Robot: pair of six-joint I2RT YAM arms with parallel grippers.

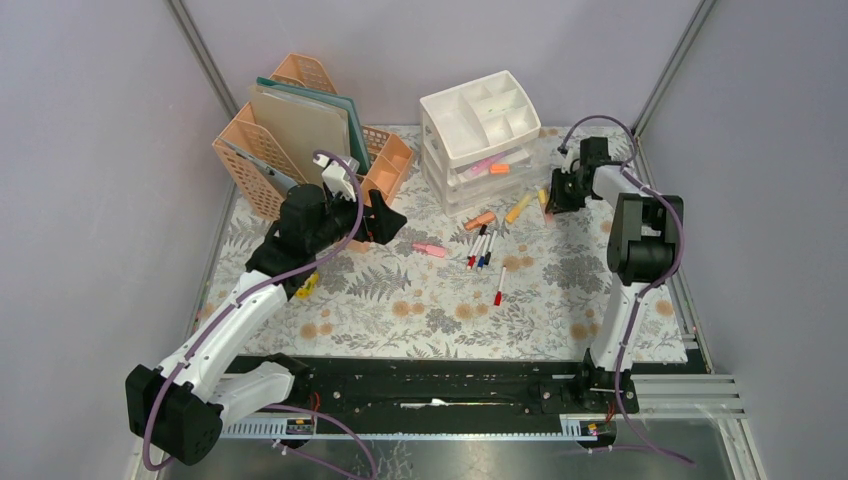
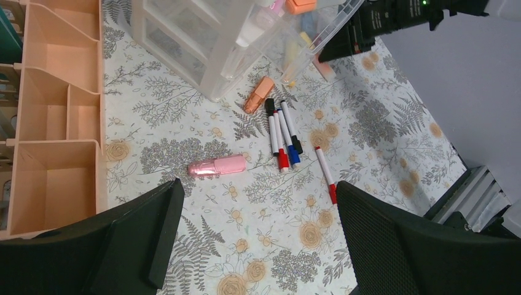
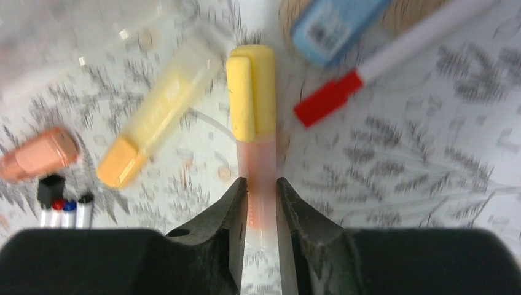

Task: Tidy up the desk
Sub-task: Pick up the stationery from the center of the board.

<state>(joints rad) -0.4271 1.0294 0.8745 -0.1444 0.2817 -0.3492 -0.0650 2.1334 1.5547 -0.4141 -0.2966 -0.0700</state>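
The right tool (image 3: 261,192) is clamping a yellow-capped marker (image 3: 252,92) while the left tool (image 2: 258,196) is hanging spread apart above the bench (image 1: 440,300).

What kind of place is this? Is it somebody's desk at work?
Probably a robot lab set up like an office. The desk has a file rack with folders, a white drawer unit and loose markers, but a left robot arm and a right robot arm are bolted at its edge.
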